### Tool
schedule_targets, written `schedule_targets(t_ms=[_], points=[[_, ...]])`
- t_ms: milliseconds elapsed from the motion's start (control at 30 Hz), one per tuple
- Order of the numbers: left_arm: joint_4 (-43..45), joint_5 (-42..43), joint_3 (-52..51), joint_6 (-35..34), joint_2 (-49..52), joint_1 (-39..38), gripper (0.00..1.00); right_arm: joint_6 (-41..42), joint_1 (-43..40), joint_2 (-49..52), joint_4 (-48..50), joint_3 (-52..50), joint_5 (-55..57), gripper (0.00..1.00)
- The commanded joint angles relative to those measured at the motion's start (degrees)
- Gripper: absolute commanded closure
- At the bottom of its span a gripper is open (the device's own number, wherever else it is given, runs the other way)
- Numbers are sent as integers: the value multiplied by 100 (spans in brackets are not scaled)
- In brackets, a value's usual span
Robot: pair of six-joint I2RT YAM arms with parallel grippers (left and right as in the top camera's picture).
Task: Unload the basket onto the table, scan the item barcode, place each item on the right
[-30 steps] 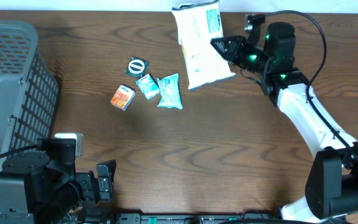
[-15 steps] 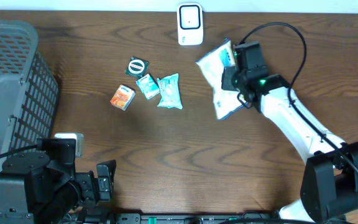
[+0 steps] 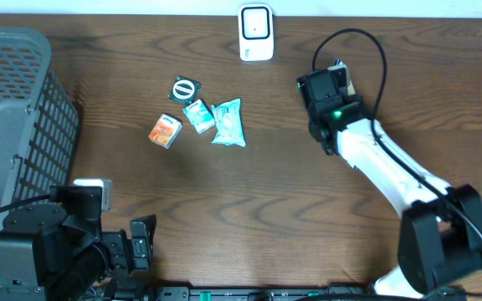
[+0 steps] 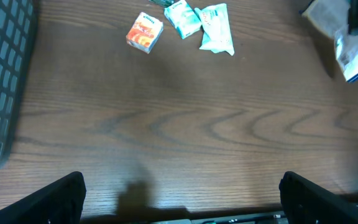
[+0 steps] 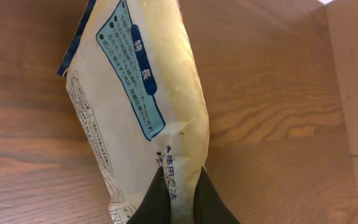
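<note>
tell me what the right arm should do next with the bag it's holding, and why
Probably lower the bag onto the table and open the jaws. The right gripper is shut on its edge, and the bag has already passed the scanner and come away, so the scan looks done, though I can't confirm it.

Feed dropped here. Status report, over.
Left gripper open, empty. Right gripper shut on bag, right of scanner. Small packets sit apart, left.
</note>
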Motion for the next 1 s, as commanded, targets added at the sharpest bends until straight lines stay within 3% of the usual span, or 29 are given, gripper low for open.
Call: schedule_targets(t_ms=[0, 233, 367, 433, 500, 567, 733, 967], points=[[-2, -57, 13, -44, 11, -2, 2, -118, 63, 474, -79, -44, 378, 99], [0, -57, 13, -44, 11, -2, 2, 35, 514, 654, -393, -22, 254, 75], [-2, -57, 13, -44, 11, -2, 2, 42, 1010, 654, -450, 22, 103, 69], [0, -57, 13, -44, 11, -2, 2, 55, 1248, 654, -463, 61, 92, 71], [-2, -55, 13, -44, 11, -2, 2, 57, 1467, 654, -461, 109, 96, 85], [-2, -55, 13, -46, 11, -2, 2, 59, 1602, 654, -455, 155, 94, 86], [-2, -55, 13, -44, 11, -2, 2, 225, 1687, 654, -446, 199, -66, 44], [-2, -55, 13, -44, 11, -2, 2, -210, 1569, 802, -492, 138, -723, 18]])
